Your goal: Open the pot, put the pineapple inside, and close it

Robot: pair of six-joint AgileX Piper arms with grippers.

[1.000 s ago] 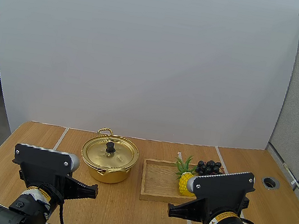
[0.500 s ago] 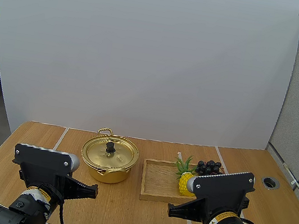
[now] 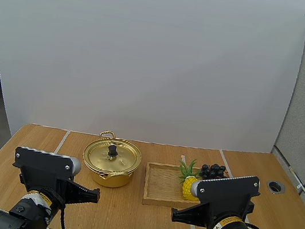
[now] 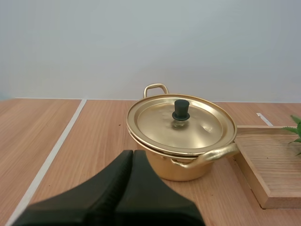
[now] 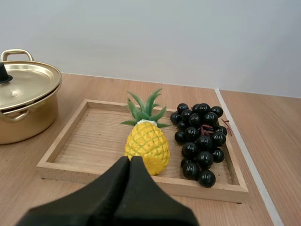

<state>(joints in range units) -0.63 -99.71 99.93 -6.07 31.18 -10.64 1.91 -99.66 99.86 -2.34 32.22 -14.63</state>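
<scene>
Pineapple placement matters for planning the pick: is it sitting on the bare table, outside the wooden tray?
No, the pineapple sits inside the wooden tray, right beside the grapes.

Left gripper [image 4: 132,153] over near part of table [image 4: 56,141]. Pot [image 4: 183,172] straight ahead of it, on table; lid [image 4: 202,125] on pot. Tray [image 4: 268,165] ahead-right of it, just beside pot's right side.

Right gripper [image 5: 130,159] just before tray's near rim. Pineapple [image 5: 146,146] directly ahead of it, in tray, leaves pointing away from gripper. Grapes [image 5: 200,139] ahead-right, in tray, just beside pineapple, along tray's right wall. Pot ahead-left of right gripper, left of tray.
</scene>
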